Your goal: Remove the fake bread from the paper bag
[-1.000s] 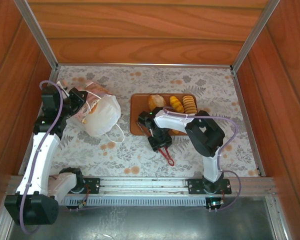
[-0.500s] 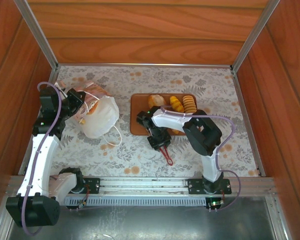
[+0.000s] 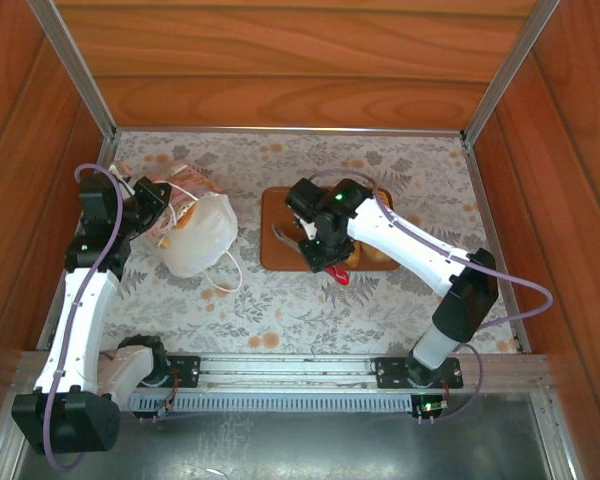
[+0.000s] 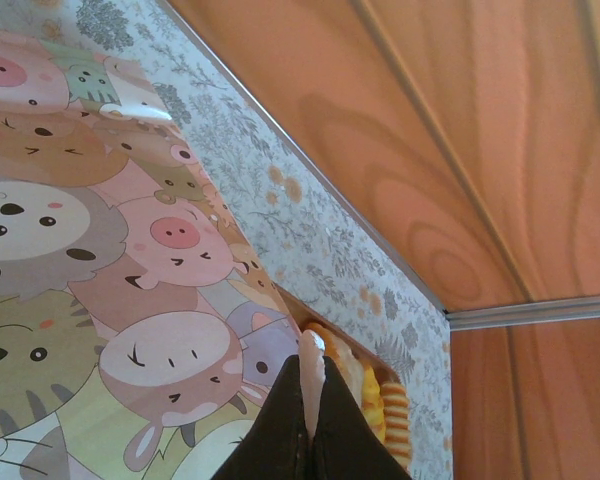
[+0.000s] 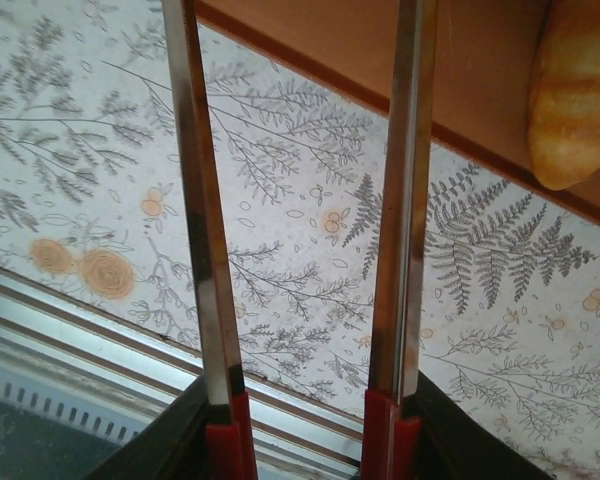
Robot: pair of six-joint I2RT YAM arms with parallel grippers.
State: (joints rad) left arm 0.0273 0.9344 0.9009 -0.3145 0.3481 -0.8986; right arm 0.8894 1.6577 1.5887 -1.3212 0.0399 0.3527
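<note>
The left gripper point(image 4: 312, 378) was clamped shut, its dark fingers pinching a thin white sliver that looked like the rim of the paper bag point(image 3: 200, 238). The bag lay on its side at the left of the fern-printed tablecloth point(image 3: 280, 310), cartoon animals on its panel and its cord handles point(image 3: 228, 270) trailing loose toward the near edge. The right gripper point(image 5: 312, 432) was closed on a pair of tongs point(image 5: 202, 250), its fingers pressing the red sleeves from outside. The two metal blades stood apart with nothing between them along their visible length, and their tips ran out of frame. That arm reached over the brown tray point(image 3: 270, 250) at mid-table, where the fake bread point(image 5: 575, 90) already lay as ridged golden pieces, partly hidden under the arm in the overhead view. Whether any piece was left in the bag could not be told, since its interior was hidden. Judging from the empty blades, the step in hand was probably the trip across to the bag for another piece. To do it well, the left grip would need to be firm and lift the rim so the mouth gaped. The tongs should travel low, enter with blades spread and clear of the cords, close across the middle of a glossy pastry with steady pressure, and draw straight out.
</note>
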